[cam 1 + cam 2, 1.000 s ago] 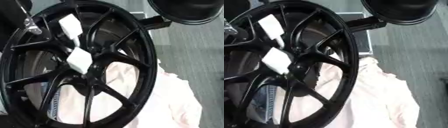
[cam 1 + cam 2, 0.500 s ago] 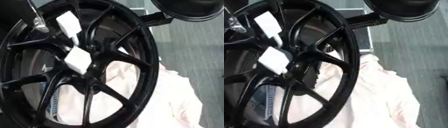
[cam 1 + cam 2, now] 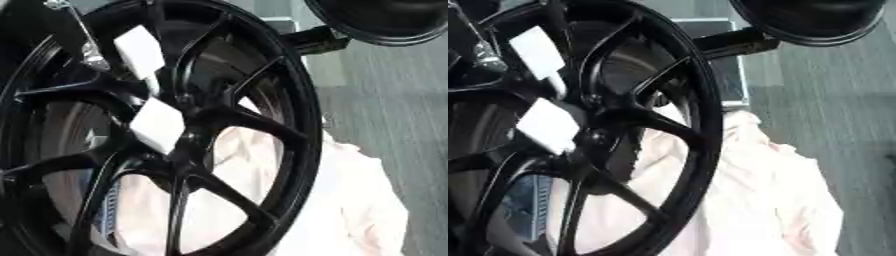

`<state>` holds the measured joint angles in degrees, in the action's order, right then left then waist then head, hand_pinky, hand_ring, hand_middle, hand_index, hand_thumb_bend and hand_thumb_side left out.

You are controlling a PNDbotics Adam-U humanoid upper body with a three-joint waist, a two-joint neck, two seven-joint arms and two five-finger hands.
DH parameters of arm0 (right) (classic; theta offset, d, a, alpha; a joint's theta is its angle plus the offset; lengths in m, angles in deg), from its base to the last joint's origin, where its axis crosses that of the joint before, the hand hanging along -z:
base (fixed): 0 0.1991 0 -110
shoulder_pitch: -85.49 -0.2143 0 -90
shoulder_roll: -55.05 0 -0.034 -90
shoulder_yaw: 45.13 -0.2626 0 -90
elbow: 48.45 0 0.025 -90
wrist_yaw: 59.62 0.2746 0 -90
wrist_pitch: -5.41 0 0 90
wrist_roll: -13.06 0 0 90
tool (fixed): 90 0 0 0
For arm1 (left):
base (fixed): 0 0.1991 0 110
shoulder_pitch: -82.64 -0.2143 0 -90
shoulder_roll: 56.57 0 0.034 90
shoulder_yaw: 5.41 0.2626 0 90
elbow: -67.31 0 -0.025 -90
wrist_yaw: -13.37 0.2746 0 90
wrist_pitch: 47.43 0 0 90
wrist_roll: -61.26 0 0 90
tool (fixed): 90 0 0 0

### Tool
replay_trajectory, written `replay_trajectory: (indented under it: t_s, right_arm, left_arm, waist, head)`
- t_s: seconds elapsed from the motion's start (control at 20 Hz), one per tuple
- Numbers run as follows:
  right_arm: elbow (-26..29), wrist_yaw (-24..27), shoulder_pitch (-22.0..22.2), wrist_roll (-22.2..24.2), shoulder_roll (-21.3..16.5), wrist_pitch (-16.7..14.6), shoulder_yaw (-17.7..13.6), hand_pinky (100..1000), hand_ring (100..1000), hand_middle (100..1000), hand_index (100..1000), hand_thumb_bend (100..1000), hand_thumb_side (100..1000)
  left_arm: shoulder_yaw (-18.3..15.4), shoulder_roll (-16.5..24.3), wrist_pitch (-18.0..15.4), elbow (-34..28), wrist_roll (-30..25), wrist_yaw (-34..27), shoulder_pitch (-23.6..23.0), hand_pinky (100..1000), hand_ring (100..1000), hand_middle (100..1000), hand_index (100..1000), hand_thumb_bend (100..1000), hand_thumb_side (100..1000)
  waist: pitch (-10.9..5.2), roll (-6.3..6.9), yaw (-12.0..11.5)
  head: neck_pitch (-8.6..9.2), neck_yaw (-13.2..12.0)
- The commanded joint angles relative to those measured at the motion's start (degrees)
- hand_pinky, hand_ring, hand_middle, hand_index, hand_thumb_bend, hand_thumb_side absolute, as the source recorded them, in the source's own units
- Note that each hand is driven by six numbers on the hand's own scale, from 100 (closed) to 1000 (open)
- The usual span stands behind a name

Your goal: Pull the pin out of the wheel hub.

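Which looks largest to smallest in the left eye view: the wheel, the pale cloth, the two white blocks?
1. Wheel
2. Cloth
3. Lower block and upper block: nearly alike, so unranked.

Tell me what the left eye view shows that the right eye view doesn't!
Both eye views show a small silver metal piece at the top left corner. Only the right eye view shows more of the black box behind the rim. Both show the big black spoked wheel, two white blocks on it, and pale pink cloth.
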<state>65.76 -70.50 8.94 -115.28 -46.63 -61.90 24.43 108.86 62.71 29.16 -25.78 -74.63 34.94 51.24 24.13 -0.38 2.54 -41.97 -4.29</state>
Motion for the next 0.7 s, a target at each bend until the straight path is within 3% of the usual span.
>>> replay_trajectory:
  t_s: [0.05,0.4,0.7]
  right_arm:
    - [0.39,0.42,-0.11,-0.1,-0.69,-0.1,-0.4,697,672,622,723,100,435]
    - [0.39,0.82,-0.24,-0.31,-0.13,0.0,-0.48,694,670,621,722,100,435]
    - [0.39,1.42,-0.11,-0.64,0.2,0.3,-0.69,691,667,618,720,100,436]
  left_arm:
    - [-0.17,0.55,-0.6,0.61,-0.04,0.73,1.31,811,710,661,750,600,100]
    - [0.22,-0.05,-0.94,1.76,-0.6,0.0,1.42,805,665,630,733,565,100]
    - [0.07,0.21,0.14,1.53,-3.76,-3.21,1.62,813,677,653,757,587,100]
  waist:
    - [-0.87,-0.01,0.22]
    - [-0.62,-0.05,0.28]
    - [-0.73,-0.03,-0.04]
  head:
    - [0.99,-0.45]
    - [1.04,-0.64]
    - [0.86,-0.54]
